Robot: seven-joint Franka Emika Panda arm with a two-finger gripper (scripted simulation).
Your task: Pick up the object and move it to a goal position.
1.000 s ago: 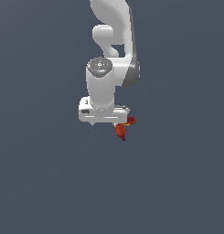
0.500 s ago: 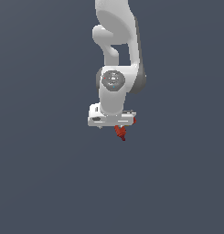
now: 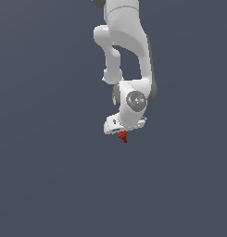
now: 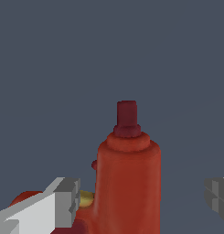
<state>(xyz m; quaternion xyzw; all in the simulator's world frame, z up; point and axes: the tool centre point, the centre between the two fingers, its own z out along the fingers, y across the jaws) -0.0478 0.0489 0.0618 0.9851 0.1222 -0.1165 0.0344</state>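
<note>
The object [image 3: 123,137] is a tiny dark-red item tapering to a point, and it is just under my white gripper [image 3: 122,134] in the exterior view. In the wrist view the object [image 4: 127,178] looks like a red body with a narrow darker neck and a small yellow patch at its side. It stands between my two grey fingertips [image 4: 63,201], with one pad close to it and the other farther off at the picture's edge. My gripper [image 4: 138,201] is open around the object's lower part, which is cut off by the frame.
The white arm [image 3: 126,51] reaches down from the top of the exterior view. Around it there is only a plain dark grey-blue background, and no goal marker shows.
The wrist has turned and the hand has shifted toward the exterior view's right and slightly lower. The object has stayed at almost the same spot.
</note>
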